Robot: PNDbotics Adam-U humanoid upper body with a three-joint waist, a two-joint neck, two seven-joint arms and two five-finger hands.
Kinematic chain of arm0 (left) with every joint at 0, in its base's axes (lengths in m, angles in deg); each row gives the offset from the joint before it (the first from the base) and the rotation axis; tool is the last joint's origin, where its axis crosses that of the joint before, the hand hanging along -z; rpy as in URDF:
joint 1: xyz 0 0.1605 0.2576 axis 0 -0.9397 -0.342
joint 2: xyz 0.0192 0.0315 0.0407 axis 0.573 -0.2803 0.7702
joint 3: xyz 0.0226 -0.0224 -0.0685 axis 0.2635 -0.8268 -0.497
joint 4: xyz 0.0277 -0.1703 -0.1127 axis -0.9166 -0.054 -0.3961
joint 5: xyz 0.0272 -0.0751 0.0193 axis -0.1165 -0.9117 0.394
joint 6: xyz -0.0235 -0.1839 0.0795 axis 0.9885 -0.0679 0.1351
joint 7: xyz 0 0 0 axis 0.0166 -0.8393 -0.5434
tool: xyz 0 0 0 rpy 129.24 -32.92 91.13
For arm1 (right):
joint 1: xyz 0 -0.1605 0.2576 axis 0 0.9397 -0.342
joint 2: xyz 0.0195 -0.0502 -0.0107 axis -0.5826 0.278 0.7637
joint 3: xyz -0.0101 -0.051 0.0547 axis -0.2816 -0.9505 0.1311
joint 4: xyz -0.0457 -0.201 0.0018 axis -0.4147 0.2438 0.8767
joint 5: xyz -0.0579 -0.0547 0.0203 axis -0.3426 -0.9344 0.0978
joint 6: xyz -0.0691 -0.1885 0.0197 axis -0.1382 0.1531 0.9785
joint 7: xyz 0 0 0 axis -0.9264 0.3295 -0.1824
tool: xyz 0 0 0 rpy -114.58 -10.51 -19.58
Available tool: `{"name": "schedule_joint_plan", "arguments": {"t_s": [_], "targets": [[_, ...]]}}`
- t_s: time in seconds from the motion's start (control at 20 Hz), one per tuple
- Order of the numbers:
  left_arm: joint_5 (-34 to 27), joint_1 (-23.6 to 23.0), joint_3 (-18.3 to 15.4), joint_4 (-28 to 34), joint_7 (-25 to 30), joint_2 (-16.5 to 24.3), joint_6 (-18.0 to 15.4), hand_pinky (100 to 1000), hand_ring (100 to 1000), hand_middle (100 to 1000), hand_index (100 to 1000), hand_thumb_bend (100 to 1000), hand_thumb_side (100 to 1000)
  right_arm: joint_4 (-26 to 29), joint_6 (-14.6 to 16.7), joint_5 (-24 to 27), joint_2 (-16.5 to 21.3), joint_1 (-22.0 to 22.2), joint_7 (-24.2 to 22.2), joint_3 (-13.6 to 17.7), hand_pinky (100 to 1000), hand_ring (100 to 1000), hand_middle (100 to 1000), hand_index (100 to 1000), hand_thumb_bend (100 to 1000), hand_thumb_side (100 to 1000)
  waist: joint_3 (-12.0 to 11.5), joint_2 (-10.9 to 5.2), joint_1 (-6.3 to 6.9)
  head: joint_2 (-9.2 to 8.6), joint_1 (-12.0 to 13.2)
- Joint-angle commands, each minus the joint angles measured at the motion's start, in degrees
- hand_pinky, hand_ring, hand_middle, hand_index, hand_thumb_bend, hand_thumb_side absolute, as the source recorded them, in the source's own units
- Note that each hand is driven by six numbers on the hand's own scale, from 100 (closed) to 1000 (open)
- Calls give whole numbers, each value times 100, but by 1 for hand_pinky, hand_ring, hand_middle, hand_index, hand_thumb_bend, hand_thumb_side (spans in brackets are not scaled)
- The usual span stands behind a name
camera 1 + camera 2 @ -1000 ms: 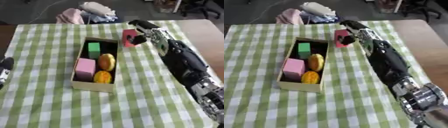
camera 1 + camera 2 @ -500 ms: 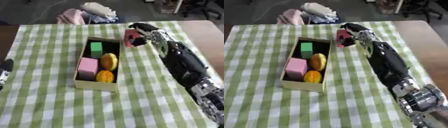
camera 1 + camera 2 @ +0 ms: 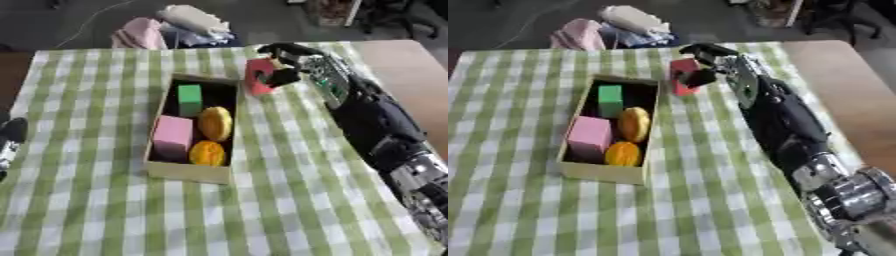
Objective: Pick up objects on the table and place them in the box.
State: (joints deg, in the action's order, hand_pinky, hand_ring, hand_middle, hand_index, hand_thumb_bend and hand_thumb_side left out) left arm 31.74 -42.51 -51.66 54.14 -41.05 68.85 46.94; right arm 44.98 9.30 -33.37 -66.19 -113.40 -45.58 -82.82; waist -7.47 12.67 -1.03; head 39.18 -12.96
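Left eye view: fingers [image 3: 282,76] open at red block [image 3: 259,76], right hand [image 3: 293,62] reaching for it, block as far from box [image 3: 188,171] far right corner as 1 s ago; inside already 4 pieces; grasping red block looks next; left hand [image 3: 10,140] idle at left edge, fingers not discernible.

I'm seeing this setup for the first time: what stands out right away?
The robot's black right hand reaches for a red block just beyond the far right corner of an open cardboard box on the green checked tablecloth. Inside the box sit a green cube, a pink block and two round orange pieces. The left hand shows at the left edge.
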Motion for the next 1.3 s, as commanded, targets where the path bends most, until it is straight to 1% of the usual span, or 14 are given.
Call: {"name": "schedule_joint_plan", "arguments": {"t_s": [0.05, 0.2, 0.25, 0.35, 0.45, 0.6, 0.65, 0.75, 0.9, 1.2, 1.3], "targets": [[36, 34, -41, 68, 22, 62, -5, 806, 665, 675, 832, 390, 589, 108, 35, -370, 165, -124, -227, -14, 898, 970, 1000, 1000, 100, 472, -3, -10, -57, -85, 4], [40, 32, -39, 71, 28, 57, -4, 807, 665, 676, 832, 388, 590, 135, 39, -758, 134, -117, -68, 16, 902, 971, 1000, 1000, 100, 322, -14, -2, -52, -92, -6], [40, 33, -37, 73, 32, 54, -5, 807, 665, 677, 832, 387, 591, 149, 41, -890, 124, -115, 59, 24, 904, 972, 1000, 1000, 100, 294, -17, 0, -52, -95, -8], [41, 32, -37, 75, 35, 51, -7, 807, 665, 676, 832, 386, 591, 173, 42, -1147, 107, -109, 359, 33, 903, 969, 1000, 1000, 100, 310, -22, 2, -53, -98, -10], [41, 31, -37, 73, 35, 47, -5, 807, 665, 676, 832, 384, 593, 197, 4, -1400, 89, -106, 710, 45, 886, 948, 1000, 1000, 100, 325, -26, 3, -56, -105, -20], [38, 33, -32, 70, 39, 37, -8, 807, 665, 677, 832, 383, 596, 160, -100, -1733, 21, -69, 1270, 57, 847, 904, 967, 1000, 100, 333, -35, 8, -57, -119, -32], [38, 34, -30, 70, 41, 34, -9, 807, 665, 677, 832, 382, 597, 125, -122, -1816, -10, -54, 1425, 56, 814, 867, 932, 986, 100, 337, -39, 10, -56, -123, -35], [36, 35, -28, 70, 44, 26, -12, 807, 666, 677, 832, 381, 598, 37, -132, -1947, -85, -16, 1689, 43, 812, 865, 929, 985, 100, 339, -46, 14, -49, -133, -44], [34, 39, -26, 74, 50, 19, -13, 807, 666, 677, 832, 380, 598, -128, -31, -2021, -181, 18, 1716, 16, 821, 875, 941, 994, 100, 335, -56, 23, -36, -137, -62], [26, 46, -17, 74, 66, 2, -16, 808, 666, 677, 832, 378, 601, -313, 53, -1972, -277, 30, 1321, 22, 843, 899, 971, 1000, 100, 327, -73, 39, -22, -140, -80], [26, 47, -21, 78, 65, 4, -17, 808, 666, 677, 832, 377, 600, -325, 56, -1935, -278, 28, 1190, 30, 827, 882, 949, 998, 100, 329, -70, 40, -23, -138, -77]]}}
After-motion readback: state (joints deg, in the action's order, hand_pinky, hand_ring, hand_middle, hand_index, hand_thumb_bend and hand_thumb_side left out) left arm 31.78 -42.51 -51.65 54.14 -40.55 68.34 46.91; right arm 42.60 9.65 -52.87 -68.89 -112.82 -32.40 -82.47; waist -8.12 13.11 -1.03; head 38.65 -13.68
